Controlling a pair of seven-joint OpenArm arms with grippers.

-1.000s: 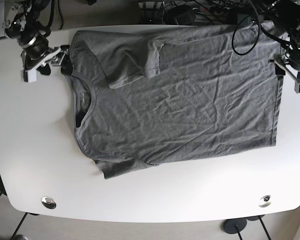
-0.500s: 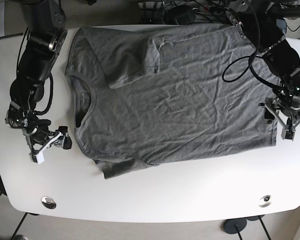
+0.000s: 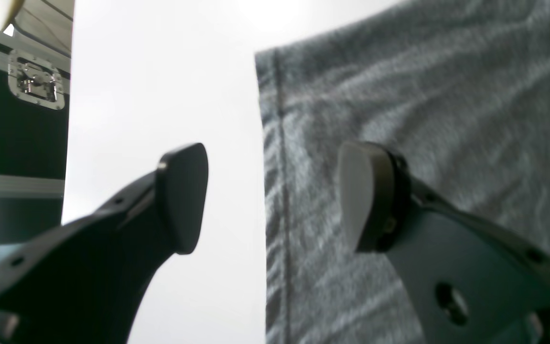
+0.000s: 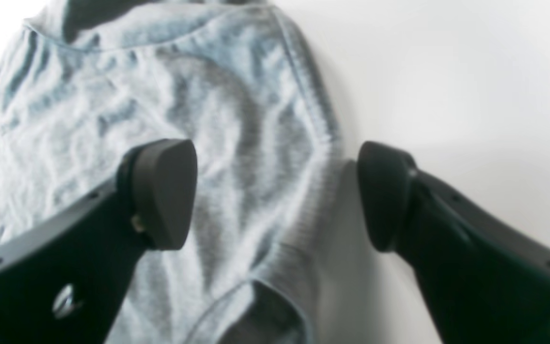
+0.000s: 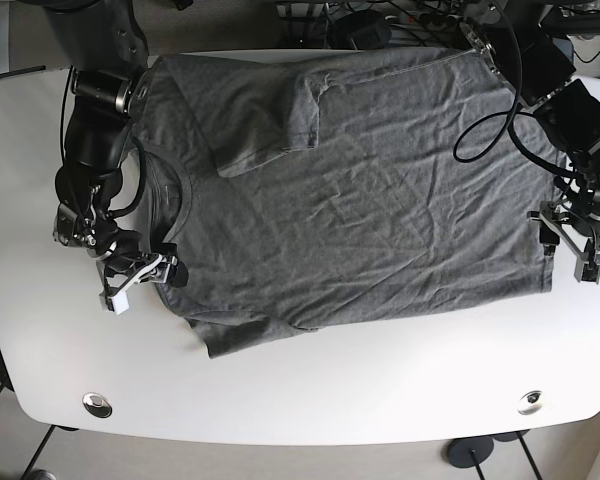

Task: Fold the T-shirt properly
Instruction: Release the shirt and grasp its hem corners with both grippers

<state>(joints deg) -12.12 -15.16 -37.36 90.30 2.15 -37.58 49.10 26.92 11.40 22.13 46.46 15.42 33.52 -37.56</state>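
**Both grippers spread at opposite edges of the shirt**

On the left of the base view we see the right gripper [image 5: 140,281] low at the shoulder edge of the grey T-shirt [image 5: 380,190], which lies spread and wrinkled across the white table [image 5: 310,390], collar toward the left and hem toward the right. One sleeve is folded over onto the chest near the far edge. In the right wrist view the right gripper [image 4: 275,196] has its jaws wide apart, one finger over the fabric and the other over bare table, straddling the ribbed edge of the T-shirt [image 4: 237,143]; it grasps nothing.

At the right, the left gripper [image 5: 568,243] sits at the hem's near corner. In the left wrist view the left gripper [image 3: 275,196] is likewise released, with the stitched hem of the T-shirt [image 3: 399,95] between its fingers. Whether either finger touches the cloth we cannot tell.
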